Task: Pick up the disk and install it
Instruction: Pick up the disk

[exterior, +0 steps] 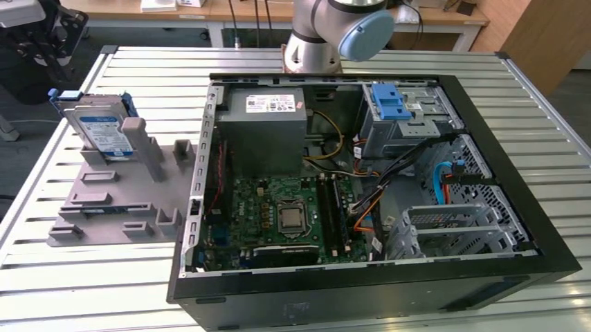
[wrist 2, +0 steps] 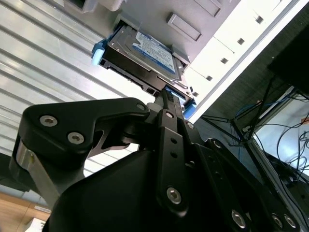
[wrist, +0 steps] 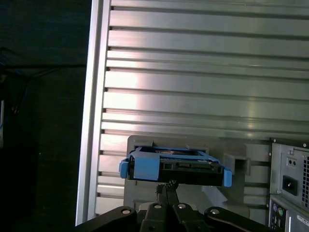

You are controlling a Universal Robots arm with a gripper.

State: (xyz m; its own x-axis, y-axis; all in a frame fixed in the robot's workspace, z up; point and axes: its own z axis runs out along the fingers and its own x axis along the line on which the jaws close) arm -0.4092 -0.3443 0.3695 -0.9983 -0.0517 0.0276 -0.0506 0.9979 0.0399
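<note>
Looking down the wrist first. In the first wrist view the gripper [wrist: 166, 186] has its jaws drawn together to a narrow point with nothing between them. It holds nothing.

Just past the tips is the disk [wrist: 188, 167], blue rail end-on and apart from the gripper. I can't judge the gap more closely than "near".

The second wrist view shows the gripper [wrist 2: 164, 96] aimed at the disk's [wrist 2: 145, 53] end edge, label face showing.

In the exterior view the disk [exterior: 99, 128] stands on edge, leaning in the grey fixture [exterior: 111, 207] on the slatted table [exterior: 93, 290]. The gripper [exterior: 41, 52] hangs beyond its upper end.

Further out is the open computer case [exterior: 489, 104]. On its far side is a cage with a blue latch [exterior: 392, 104], with a second bare metal cage [exterior: 452, 228] nearer the camera. Loose cables [exterior: 406, 162] run between the two cages.

Risks as I judge them:
- Closed jaws pushed onto the disk would strike it rather than straddle it and could knock it over, since it is only propped.
- A grip on the plastic rails could flex or slip, and an off-centre hold would let the disk swing.
- The cables lie close to both cages and could snag a rail.
- I can't tell from here which bay takes the disk.
</note>
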